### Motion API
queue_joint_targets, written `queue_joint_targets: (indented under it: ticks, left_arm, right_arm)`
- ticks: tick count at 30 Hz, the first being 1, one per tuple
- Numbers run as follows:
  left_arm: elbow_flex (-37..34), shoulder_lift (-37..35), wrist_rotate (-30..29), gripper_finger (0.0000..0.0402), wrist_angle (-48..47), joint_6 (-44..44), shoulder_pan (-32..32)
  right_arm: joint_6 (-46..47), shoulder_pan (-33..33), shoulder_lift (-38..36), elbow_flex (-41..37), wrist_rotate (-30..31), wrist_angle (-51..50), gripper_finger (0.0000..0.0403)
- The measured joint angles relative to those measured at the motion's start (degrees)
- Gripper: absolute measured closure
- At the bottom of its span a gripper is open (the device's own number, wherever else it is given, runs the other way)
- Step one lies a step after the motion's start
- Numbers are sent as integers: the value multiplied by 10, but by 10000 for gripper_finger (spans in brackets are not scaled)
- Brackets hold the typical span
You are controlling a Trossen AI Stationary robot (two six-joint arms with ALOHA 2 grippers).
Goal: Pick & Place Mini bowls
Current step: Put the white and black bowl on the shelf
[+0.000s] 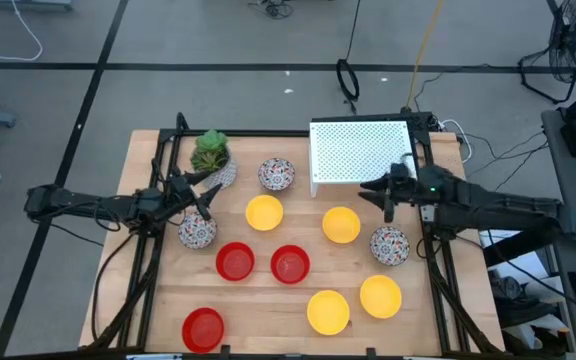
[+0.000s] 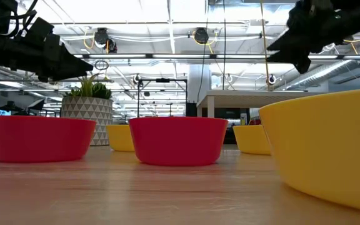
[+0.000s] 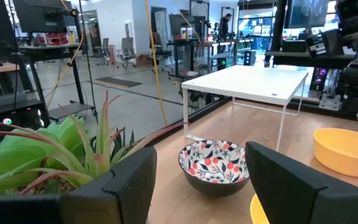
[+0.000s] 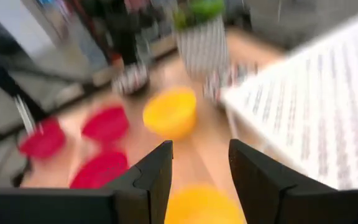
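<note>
From above, the desk (image 1: 168, 300) carries ten mini bowls: four yellow (image 1: 264, 212), (image 1: 341, 225), (image 1: 380, 295), (image 1: 328, 311), three red (image 1: 234, 261), (image 1: 289, 264), (image 1: 202, 327) and three floral (image 1: 276, 174), (image 1: 197, 232), (image 1: 389, 244). All sit apart from each other and look empty. A potted plant (image 1: 210, 152) stands at the far left, a white perforated stand (image 1: 360, 150) at the far right. The left claw (image 1: 204, 200) hangs between the plant and the left floral bowl; the right claw (image 1: 382, 196) hangs at the stand's near edge. The near right corner and the strip between the two rows lie bare.

At desk height, two red bowls (image 2: 37, 138), (image 2: 177, 140) and three yellow ones (image 2: 327, 150), (image 2: 120, 137), (image 2: 252, 139) show, both arms well above them.

The left wrist view shows its fingers (image 3: 123, 186) spread wide and holding nothing, a floral bowl (image 3: 214, 165) between them farther off, plant leaves (image 3: 55, 149) close by.

The right wrist view is blurred; its fingers (image 4: 151, 177) stand parted and empty over a yellow bowl (image 4: 201, 206).
</note>
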Motion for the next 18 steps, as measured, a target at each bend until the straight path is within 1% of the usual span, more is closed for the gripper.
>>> queue_joint_targets:
  ticks: [5,7,11,13,15,18]
  left_arm:
    - [0,0,0,151,0,0,0]
    - [0,0,0,151,0,0,0]
    - [0,0,0,151,0,0,0]
    - [0,0,0,151,0,0,0]
    - [0,0,0,151,0,0,0]
    - [0,0,0,151,0,0,0]
  right_arm:
    - [52,61,96,81,-2,-159,257]
    - [87,91,130,99,-18,-202,257]
    - [196,143,191,104,-95,-224,257]
    - [247,167,220,104,-124,-225,257]
    - [283,190,246,104,-143,-229,257]
    - [313,216,277,104,-163,-231,257]
